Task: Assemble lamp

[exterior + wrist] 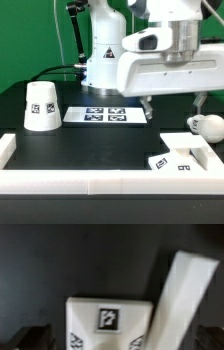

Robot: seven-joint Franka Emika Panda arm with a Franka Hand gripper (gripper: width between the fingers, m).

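The flat angular lamp base [178, 160] lies on the black table at the exterior view's lower right, beside the white rail. In the wrist view the base [108, 317] shows a square tag and sits between my two dark fingertips. My gripper [173, 108] is open and empty, hanging above the base without touching it; it also shows in the wrist view [120, 339]. The round bulb on its neck [207, 125] lies at the exterior view's right. The cone shade [40, 106] stands at the exterior view's left.
The marker board [106, 116] lies flat at the table's middle back. A white rail [100, 182] runs along the front and sides of the table; part of it [185, 294] runs close beside the base. The robot pedestal [105, 55] stands behind.
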